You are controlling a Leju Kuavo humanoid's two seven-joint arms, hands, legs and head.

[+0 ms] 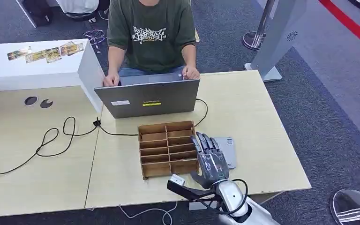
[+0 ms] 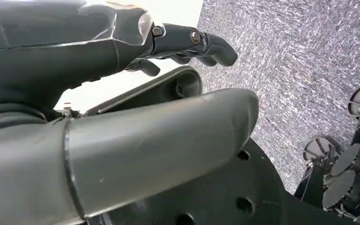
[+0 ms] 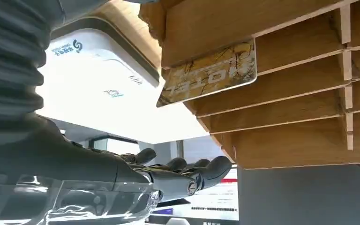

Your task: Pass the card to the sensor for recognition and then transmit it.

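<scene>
A yellow patterned card (image 3: 208,72) sticks out of a slot in the wooden slotted rack (image 1: 166,147), whose shelves (image 3: 286,84) show close up in the right wrist view. My right hand (image 1: 209,159) lies flat at the rack's right side, fingers (image 3: 183,174) stretched out and apart, holding nothing, a short way from the card. Partly under that hand lies the white sensor pad (image 1: 228,150), seen large (image 3: 98,89) in the right wrist view. My left hand (image 2: 122,56) hangs beside my body over grey carpet and holds nothing, its fingers loosely bent.
A person types on a grey laptop (image 1: 147,98) just behind the rack. A black cable (image 1: 56,138) loops across the left table. Several more cards (image 1: 47,52) lie on a white counter at the back left. The table's front edge (image 1: 192,199) is near my wrist.
</scene>
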